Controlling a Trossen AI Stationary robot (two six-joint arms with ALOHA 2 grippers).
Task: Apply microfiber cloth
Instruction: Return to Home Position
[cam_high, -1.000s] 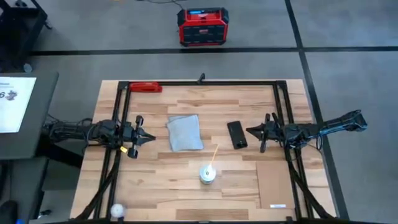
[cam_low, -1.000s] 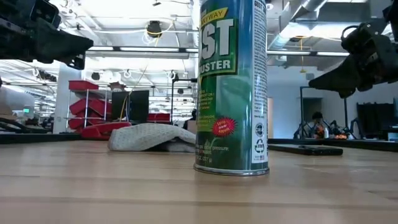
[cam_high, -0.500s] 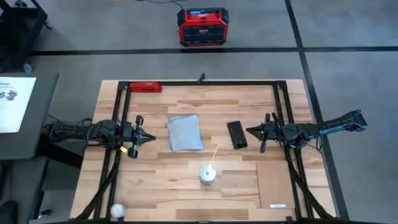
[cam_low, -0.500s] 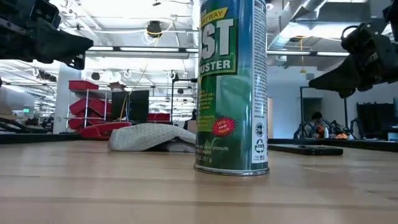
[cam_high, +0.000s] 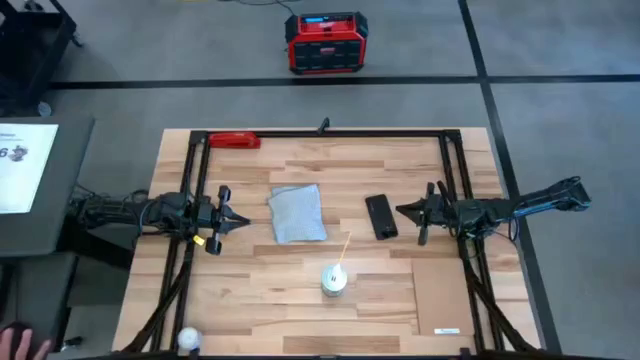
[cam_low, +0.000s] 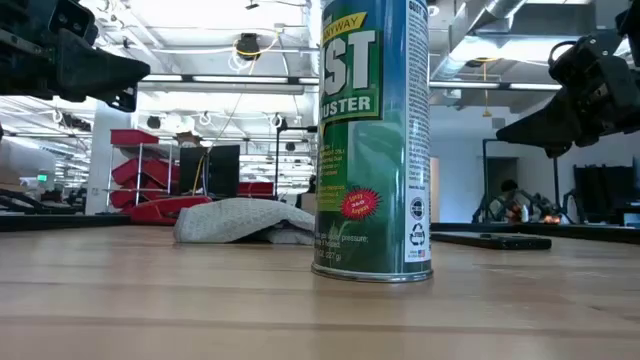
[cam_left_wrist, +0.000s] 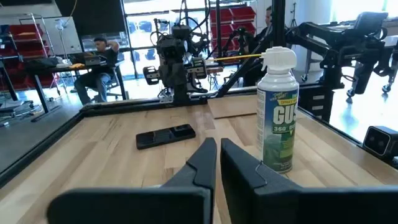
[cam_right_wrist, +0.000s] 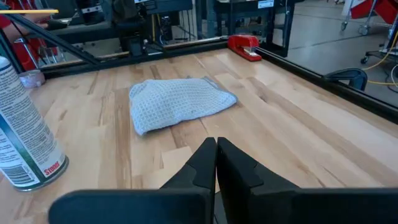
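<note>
Cloth (cam_high: 297, 213) lies between left tool (cam_high: 244, 221) and right tool (cam_high: 401, 210), both raised and closed.

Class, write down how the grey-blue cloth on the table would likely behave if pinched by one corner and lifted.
The microfiber cloth lies rumpled and humped, so it would probably hang limp. Its thin woven texture suggests it is light. Pushed across the wooden table, it would likely bunch up rather than slide flat.
</note>
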